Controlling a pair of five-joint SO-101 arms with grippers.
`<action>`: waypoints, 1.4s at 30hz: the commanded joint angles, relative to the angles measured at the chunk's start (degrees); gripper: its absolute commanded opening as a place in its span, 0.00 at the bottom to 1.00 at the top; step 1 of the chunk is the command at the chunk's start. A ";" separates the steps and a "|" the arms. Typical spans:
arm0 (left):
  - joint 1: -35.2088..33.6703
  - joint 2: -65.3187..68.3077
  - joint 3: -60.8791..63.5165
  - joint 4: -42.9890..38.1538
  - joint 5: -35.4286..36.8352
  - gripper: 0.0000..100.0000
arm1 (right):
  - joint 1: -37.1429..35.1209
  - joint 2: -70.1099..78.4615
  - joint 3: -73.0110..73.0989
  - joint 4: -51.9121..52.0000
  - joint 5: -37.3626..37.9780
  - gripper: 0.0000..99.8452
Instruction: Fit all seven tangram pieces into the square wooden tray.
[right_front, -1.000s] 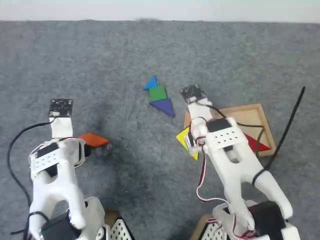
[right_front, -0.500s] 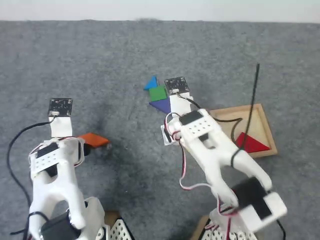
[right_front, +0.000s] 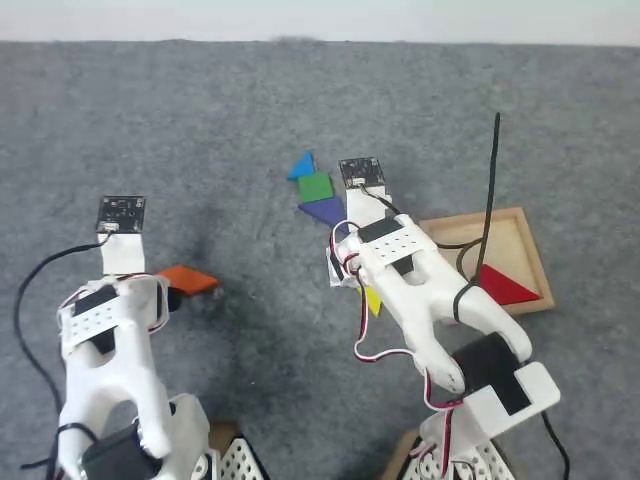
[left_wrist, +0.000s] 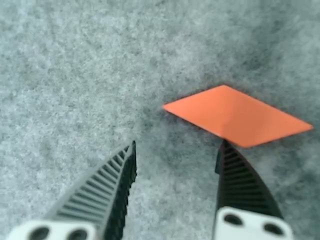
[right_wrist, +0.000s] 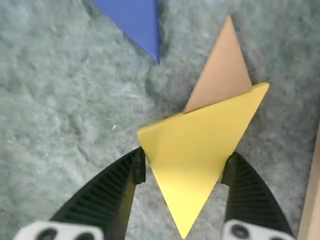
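The right gripper (right_wrist: 186, 155) was closing its jaws on two sides of the yellow triangle (right_wrist: 200, 135), and by the look of it the piece was not yet clamped. One corner of the triangle pointed back toward the wrist, between the jaws. The opposite edge ran crosswise just past the fingertips, and the longest side ran at a slant, more along the gripper's line than across it.

Just beyond, that far edge overlapped a tan triangle (right_wrist: 222, 70), whose sharp tip pointed away from the gripper. Farther on lay the dark blue triangle (right_wrist: 132, 20), apart from both.

In the high view the square wooden tray (right_front: 490, 214) sat to the right of this gripper, near it, with only the red triangle (right_front: 505, 285) inside. The right arm was much the nearer to the tray. A carry toward that side would probably call for turning the yellow piece to square with a tray corner.

The left gripper (left_wrist: 178, 145) stood with its jaws apart over the grey mat. The orange parallelogram (left_wrist: 237, 115) lay just ahead of one fingertip, its long axis across the jaw gap.

Farthest back, a green square (right_front: 316, 187) and a small blue triangle (right_front: 302, 166) lay beside the dark blue one.
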 joint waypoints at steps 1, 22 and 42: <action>0.26 0.18 -0.22 -1.05 -0.53 0.25 | 0.40 -0.48 -2.73 -0.75 -0.70 0.23; 0.26 0.18 -0.22 -1.05 -0.62 0.25 | -1.54 -4.62 2.73 12.26 17.58 0.20; 0.26 0.18 -0.22 -1.14 -0.62 0.25 | 0.57 -23.08 9.85 13.85 22.15 0.20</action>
